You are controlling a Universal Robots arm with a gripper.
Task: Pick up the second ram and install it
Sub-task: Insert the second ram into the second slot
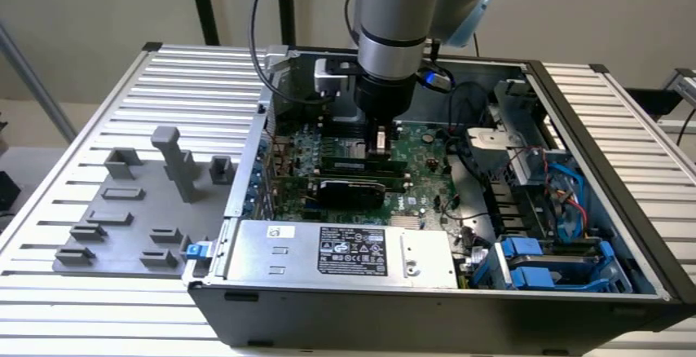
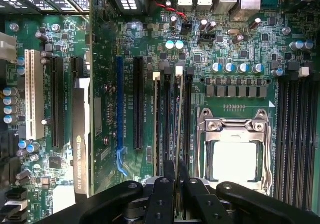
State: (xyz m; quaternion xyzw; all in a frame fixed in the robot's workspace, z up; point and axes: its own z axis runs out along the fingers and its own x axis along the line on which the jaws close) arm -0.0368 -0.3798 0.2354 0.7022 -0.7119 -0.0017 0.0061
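Down inside the open computer case [image 1: 609, 235], the pincer [image 2: 176, 176] is closed on the second ram [image 2: 178, 124], held on edge among the memory slots of the motherboard [image 2: 240, 49], near a card marked NVIDIA QUADRO [image 2: 81, 149].

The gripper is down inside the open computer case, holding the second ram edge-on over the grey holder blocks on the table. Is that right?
Not quite. The gripper is inside the open computer case, but the wrist view shows the second ram edge-on over the motherboard's memory slots, not over the grey holder blocks, which sit outside the case.
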